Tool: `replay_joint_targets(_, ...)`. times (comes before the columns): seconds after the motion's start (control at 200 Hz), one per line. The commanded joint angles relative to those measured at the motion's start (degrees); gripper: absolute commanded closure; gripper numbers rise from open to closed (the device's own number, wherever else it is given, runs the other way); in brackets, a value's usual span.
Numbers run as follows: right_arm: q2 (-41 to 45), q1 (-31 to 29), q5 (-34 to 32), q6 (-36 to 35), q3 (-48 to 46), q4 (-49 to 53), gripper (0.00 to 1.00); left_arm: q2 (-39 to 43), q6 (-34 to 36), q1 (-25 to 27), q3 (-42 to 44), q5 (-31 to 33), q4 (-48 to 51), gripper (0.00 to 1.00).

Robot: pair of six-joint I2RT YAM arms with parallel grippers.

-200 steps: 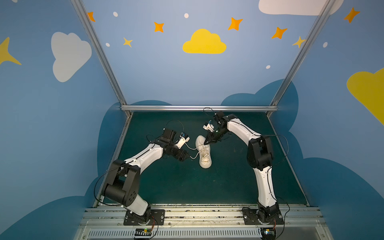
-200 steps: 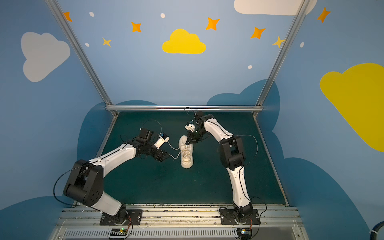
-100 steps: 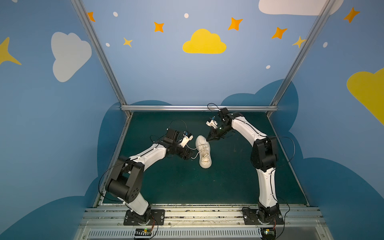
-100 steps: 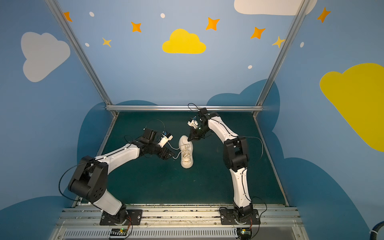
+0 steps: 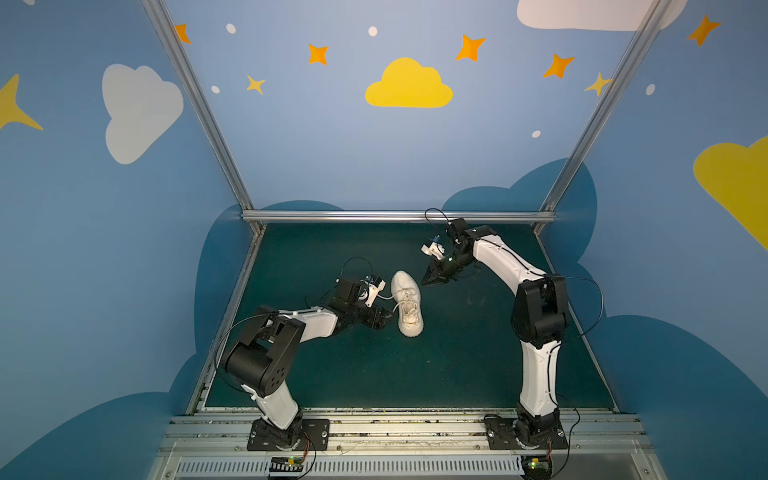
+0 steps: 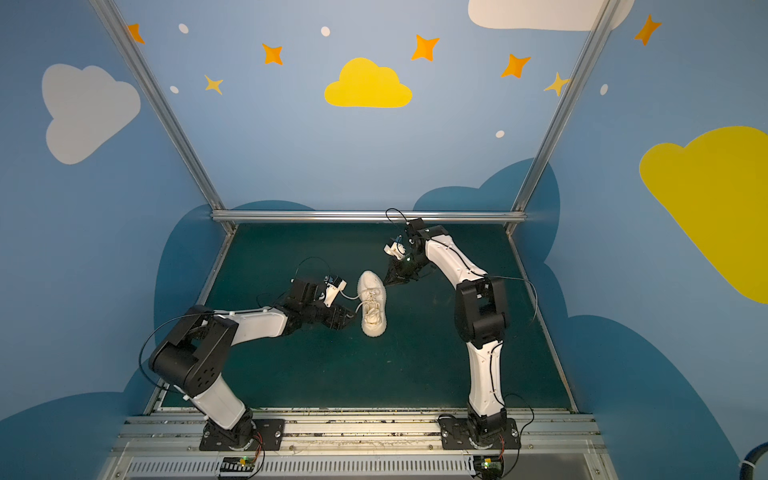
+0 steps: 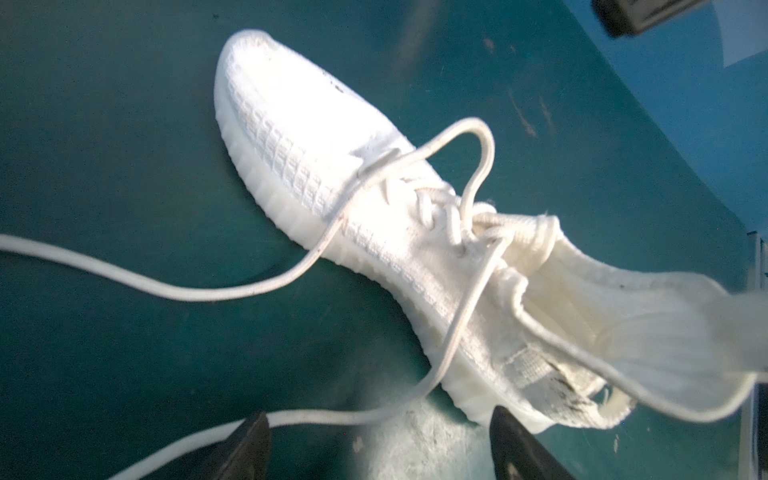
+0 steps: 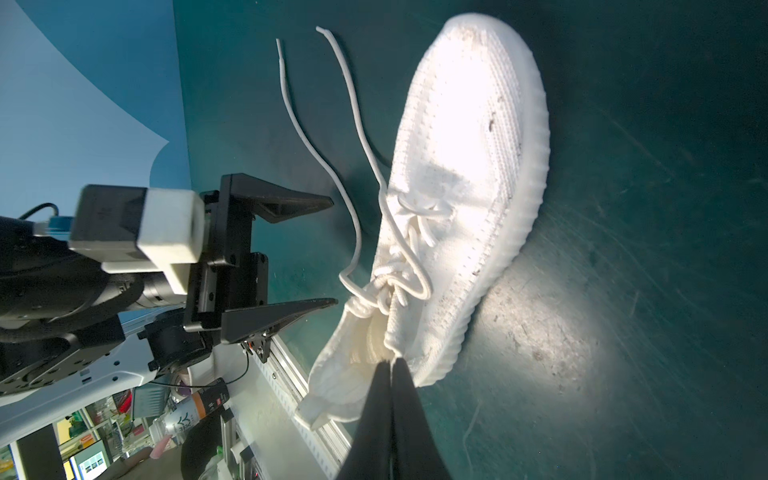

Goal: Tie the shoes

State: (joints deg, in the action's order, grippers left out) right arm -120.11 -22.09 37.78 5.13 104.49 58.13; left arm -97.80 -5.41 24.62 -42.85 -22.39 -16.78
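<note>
Well, L pincer (image 8: 334, 252) spread beside sneaker (image 8: 469, 166); R pincer (image 8: 392, 365) pressed together; bottle (image 8: 195, 409) label unreadable

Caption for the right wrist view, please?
White sneaker on green mat, lace ends loose; left gripper open beside it, right gripper shut.

Off-white knit sneaker (image 5: 408, 305) upright on green mat (image 5: 457, 365), laces (image 7: 199, 296) loose

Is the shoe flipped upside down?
No, the sneaker rests sole-down on the green mat, with its laces facing up.
</note>
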Motion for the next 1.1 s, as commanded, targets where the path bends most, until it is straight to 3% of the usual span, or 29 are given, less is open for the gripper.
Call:
replay_joint_targets(0.0,4.2,0.5,0.4,-0.8,-1.4,0.8,0.94,-1.5,0.7,-0.3,-0.5,-1.8,-3.0,0.18)
replay_joint_targets(0.16,4.8,0.9,0.4,-0.8,-2.1,0.8,0.94,-3.9,1.4,-0.1,-1.4,-2.9,-2.1,0.22)
replay_joint_targets(0.34,4.8,1.2,0.5,-0.7,-1.8,0.8,0.94,-5.2,1.4,-0.2,-1.6,-3.9,-2.4,0.34)
replay_joint_targets(0.521,4.8,1.3,0.6,-0.6,-1.7,1.0,0.95,-5.9,1.6,-0.1,-1.4,-5.1,-3.9,0.58)
replay_joint_targets(0.746,4.9,1.4,0.7,-0.8,-2.1,1.0,0.96,-6.6,2.0,-0.3,-2.4,-5.5,-2.8,0.60)
replay_joint_targets(0.921,5.1,1.5,0.7,-0.8,-2.3,1.1,0.96,-6.1,2.5,-0.2,-2.6,-5.5,-1.6,0.85)
replay_joint_targets(1.096,5.3,1.6,0.9,-0.9,-2.6,0.8,0.96,-2.8,3.2,-0.2,-3.8,-5.1,2.2,0.89)
